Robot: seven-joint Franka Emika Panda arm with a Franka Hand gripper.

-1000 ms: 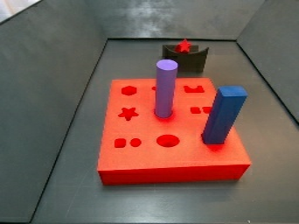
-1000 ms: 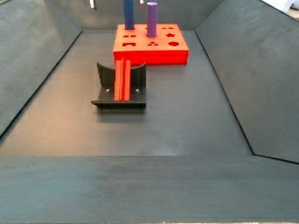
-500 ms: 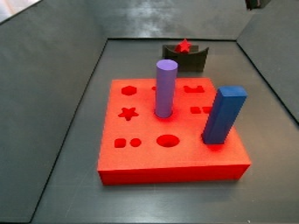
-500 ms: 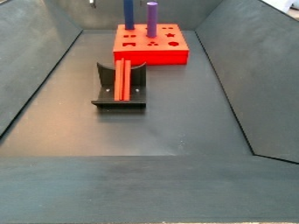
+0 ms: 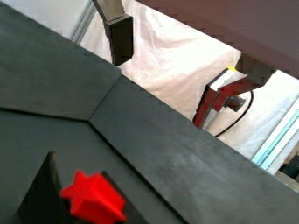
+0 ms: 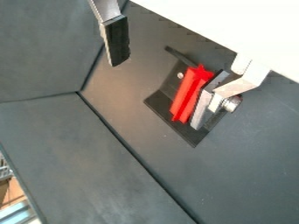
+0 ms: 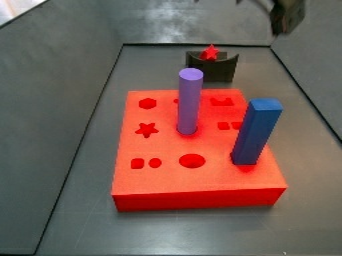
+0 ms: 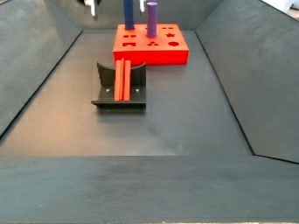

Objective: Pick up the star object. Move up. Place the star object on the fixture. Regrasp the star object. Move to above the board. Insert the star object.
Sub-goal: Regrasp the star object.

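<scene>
Two silver fingers (image 6: 114,35) of the hand (image 6: 176,61) stand spread with nothing between them, so the hand is released and empty. It hangs high over the floor, only a dark blur at the upper edge in a side view (image 7: 285,14).

Below the hand, off to one side, the star (image 6: 187,93) lies along the fixture (image 6: 167,103); in a wrist view its red star-shaped end (image 5: 91,194) shows over the dark block (image 5: 38,194). Well beyond the fixture sits the board (image 7: 195,150), with the purple cylinder (image 7: 189,100) and blue post (image 7: 255,130) standing in it.

The regrasp looks like the step ahead, and the risks lie there. The star is not between the fingers but aside of them, so a straight descent would land a finger on the fixture or tip the star out of its notch. Clamping it crooked would leave its points out of line with the star hole (image 7: 147,129). Farther off, the cylinder stands just beside that hole and could be struck on the way in.
</scene>
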